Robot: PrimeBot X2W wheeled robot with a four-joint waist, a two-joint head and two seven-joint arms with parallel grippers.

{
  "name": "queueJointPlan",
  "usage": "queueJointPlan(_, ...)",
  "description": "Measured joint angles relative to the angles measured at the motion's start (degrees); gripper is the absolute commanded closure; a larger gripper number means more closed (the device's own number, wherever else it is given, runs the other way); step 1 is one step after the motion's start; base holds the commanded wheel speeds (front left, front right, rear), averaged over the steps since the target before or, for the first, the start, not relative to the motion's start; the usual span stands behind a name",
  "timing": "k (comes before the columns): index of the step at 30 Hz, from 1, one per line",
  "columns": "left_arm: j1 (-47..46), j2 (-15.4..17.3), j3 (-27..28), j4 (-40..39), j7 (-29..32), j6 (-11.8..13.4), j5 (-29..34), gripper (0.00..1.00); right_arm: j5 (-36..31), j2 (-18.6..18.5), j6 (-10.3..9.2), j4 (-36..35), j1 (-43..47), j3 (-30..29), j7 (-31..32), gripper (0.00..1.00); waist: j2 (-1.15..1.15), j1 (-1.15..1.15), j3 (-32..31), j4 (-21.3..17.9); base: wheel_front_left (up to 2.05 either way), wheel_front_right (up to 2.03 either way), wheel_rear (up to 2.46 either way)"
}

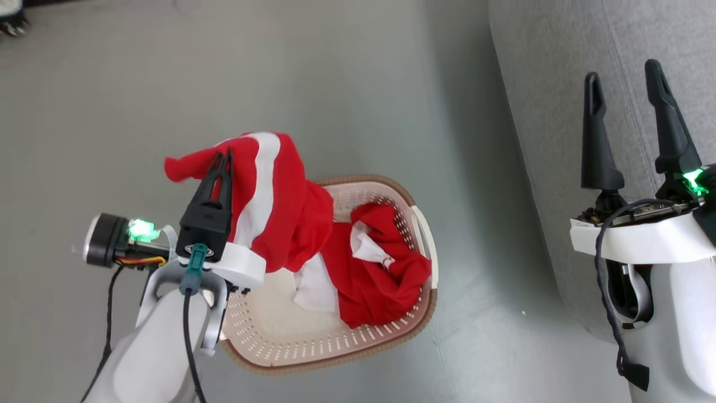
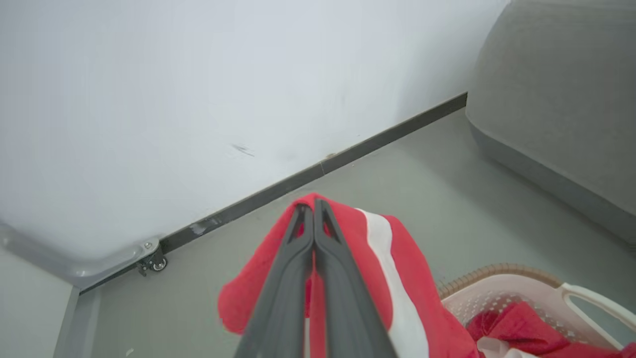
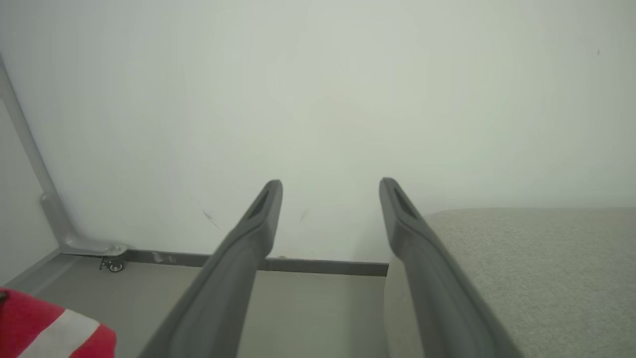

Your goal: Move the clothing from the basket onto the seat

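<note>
Left gripper (image 1: 226, 157), jaws pressed together, pinches a red-and-white garment (image 1: 279, 196) that drapes from it down toward the basket (image 1: 279, 336). Right gripper (image 1: 622, 70) has its fingers apart, empty, over the sofa (image 1: 559, 84). More red clothing (image 1: 380, 280) lies in the basket, right of the left gripper, on the floor (image 1: 168, 84).
</note>
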Motion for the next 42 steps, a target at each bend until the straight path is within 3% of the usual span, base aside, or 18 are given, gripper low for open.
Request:
queueJointPlan(9,0.76,2.48,-0.04,-9.92,-0.25,-0.02,0.23,1.0,-1.05,-1.52,0.0,2.15,2.14,2.94,-0.08,0.0,0.0,0.0,-5.52,2.15,0.0,0.0,0.0)
queueJointPlan(17,3.16,4.99,0.45,-13.92,-0.42,-1.04,-0.01,1.0,-1.65,-3.93,0.0,4.14,4.75,5.84,-0.05,0.0,0.0,0.0,-10.71,3.61,0.0,0.0,0.0)
queueJointPlan(35,6.25,10.06,-0.15,-21.47,-0.43,-7.58,-1.63,1.0,1.94,-9.05,0.0,6.04,8.9,15.51,4.32,0.0,0.0,0.0,-21.92,5.67,0.0,0.0,0.0)
queueJointPlan(42,6.18,10.33,-0.32,-23.48,-0.43,-8.72,-2.03,1.0,4.67,-10.44,0.0,5.9,9.75,21.37,6.47,0.0,0.0,0.0,-24.98,6.27,0.0,0.0,0.0)
